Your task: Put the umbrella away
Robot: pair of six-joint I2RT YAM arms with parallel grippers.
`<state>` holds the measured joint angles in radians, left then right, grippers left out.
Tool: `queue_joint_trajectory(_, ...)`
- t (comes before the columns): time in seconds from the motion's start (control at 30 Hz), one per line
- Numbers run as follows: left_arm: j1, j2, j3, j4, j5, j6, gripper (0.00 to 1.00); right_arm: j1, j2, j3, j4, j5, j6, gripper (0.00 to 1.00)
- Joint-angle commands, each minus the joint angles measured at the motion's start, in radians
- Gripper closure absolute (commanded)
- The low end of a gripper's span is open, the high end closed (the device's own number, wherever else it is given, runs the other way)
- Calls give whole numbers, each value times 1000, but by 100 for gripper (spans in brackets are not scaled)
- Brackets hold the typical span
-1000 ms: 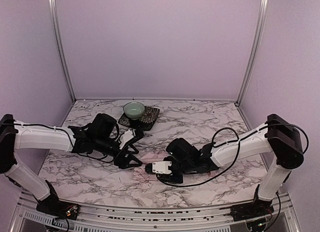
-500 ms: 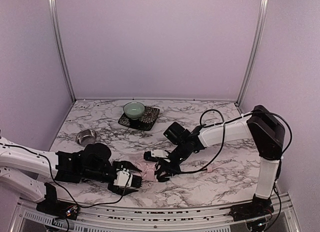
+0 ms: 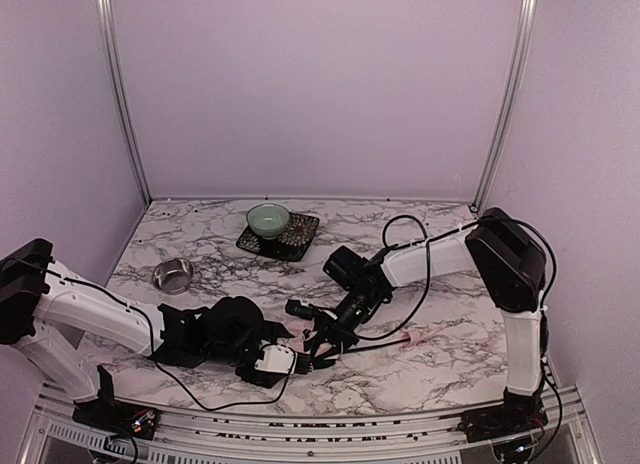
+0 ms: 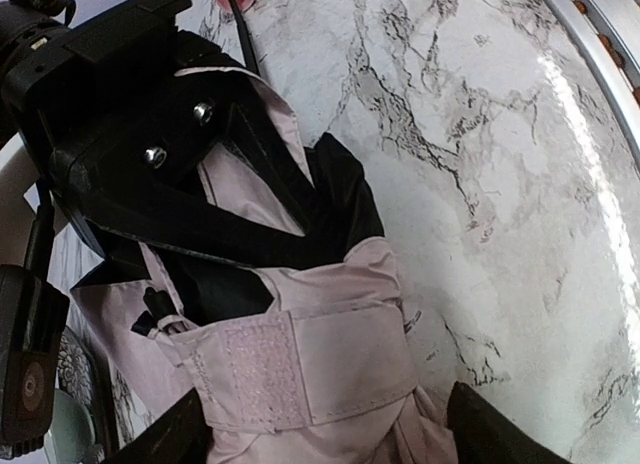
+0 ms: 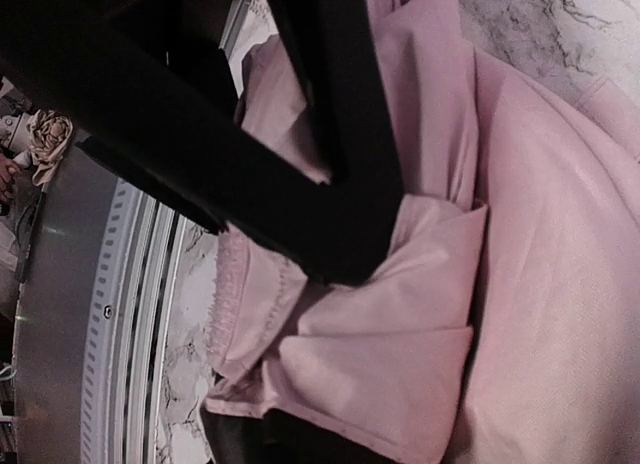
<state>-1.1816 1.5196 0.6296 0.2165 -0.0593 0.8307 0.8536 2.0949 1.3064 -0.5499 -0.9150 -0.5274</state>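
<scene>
The right claw pinched the umbrella near the worktop's front edge, with the left claw spread around it. The canopy looked folded and strapped, so most of the task was apparently done.

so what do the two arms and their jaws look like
Left arm and right arm match: white tubular links, bulky black joints and black bases. A thin black cable hangs loose along each. The jaws are black and angular, with a small white block behind them.
</scene>
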Motion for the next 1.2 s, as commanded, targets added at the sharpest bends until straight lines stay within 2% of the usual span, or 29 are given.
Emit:
queue_joint_trajectory(0.0,1,85,64,-158,-30,-83,28,-6,77,-54,-148,79,31,79)
queue_joint_trajectory(0.07,12,137,97,-238,-34,-139,33,-5,67,-53,-137,78,36,78)
queue_joint_trajectory(0.17,27,190,151,-297,-1,-168,51,-30,52,-59,-128,92,49,71)
queue_joint_trajectory(0.2,33,201,160,-311,14,-176,54,-42,43,-66,-117,97,58,67)
queue_joint_trajectory(0.27,41,222,180,-358,55,-181,57,-62,2,-95,-73,115,94,52)
queue_joint_trajectory(0.4,51,278,245,-450,112,-200,76,-117,-126,-167,58,130,176,35)
queue_joint_trajectory(0.47,66,307,280,-495,164,-220,81,-134,-211,-204,118,147,197,30)
queue_joint_trajectory(0.67,102,393,369,-638,271,-254,83,-142,-460,-319,221,252,198,18)
queue_joint_trajectory(0.83,127,463,438,-723,364,-284,83,-143,-641,-403,252,441,197,16)
queue_joint_trajectory(0.93,152,497,477,-766,423,-304,81,-132,-757,-461,307,489,206,16)
queue_joint_trajectory(1.03,180,533,526,-813,468,-325,81,-34,-896,-575,425,550,133,17)
queue_joint_trajectory(1.17,203,555,556,-841,514,-347,81,169,-1007,-720,553,684,-6,16)
